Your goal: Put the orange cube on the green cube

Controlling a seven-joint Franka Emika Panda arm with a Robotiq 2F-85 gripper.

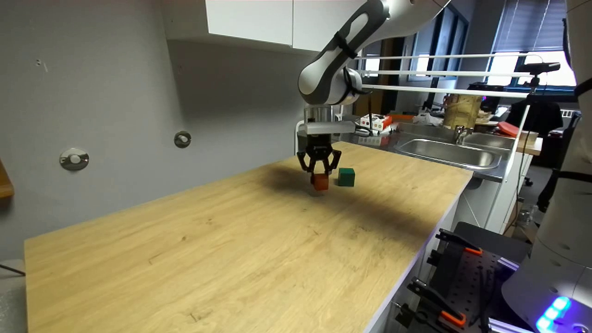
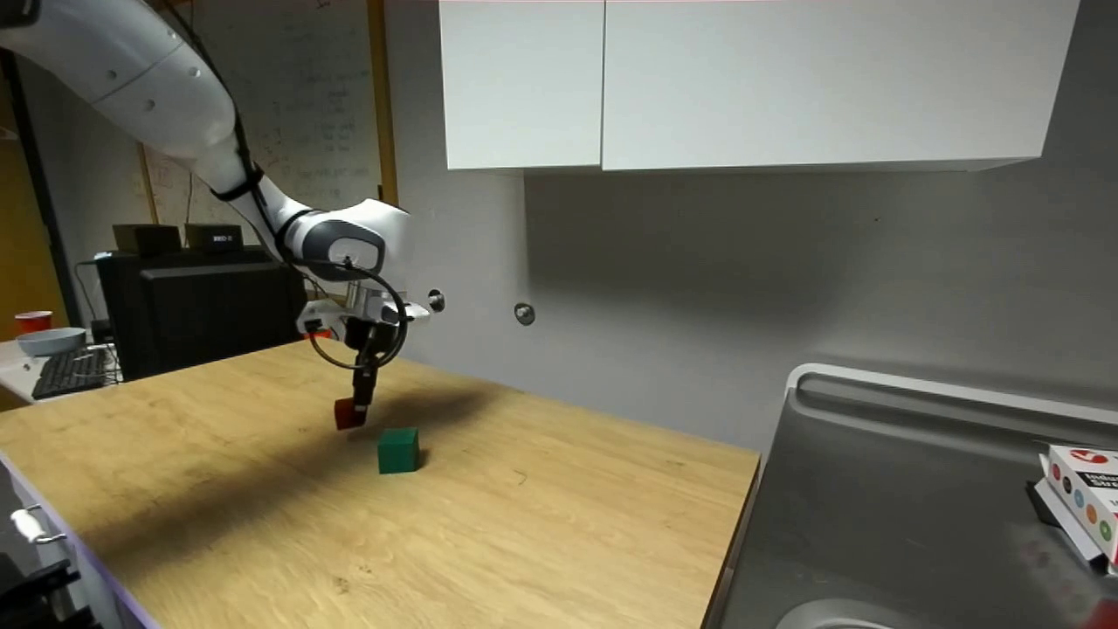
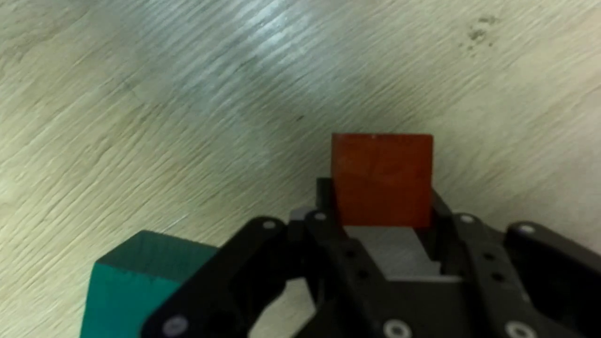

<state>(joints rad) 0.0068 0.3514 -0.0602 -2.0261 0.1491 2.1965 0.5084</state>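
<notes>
In an exterior view the gripper (image 1: 320, 175) holds the orange cube (image 1: 321, 182) just left of the green cube (image 1: 346, 177) — apart from it. In an exterior view the tabletop (image 2: 568, 515) bears the green cube, the orange cube held up beyond it, leftward. In the wrist view the fingers (image 3: 325, 195) pinch the orange cube — up and right of the green cube.

Below me I have a pale wooden tabletop (image 1: 222, 268), its grain flecked with small dark marks (image 1: 183, 238). Directly on it I see 1 green cube (image 2: 398, 451), resting flat on 1 face, in from the edges.
</notes>
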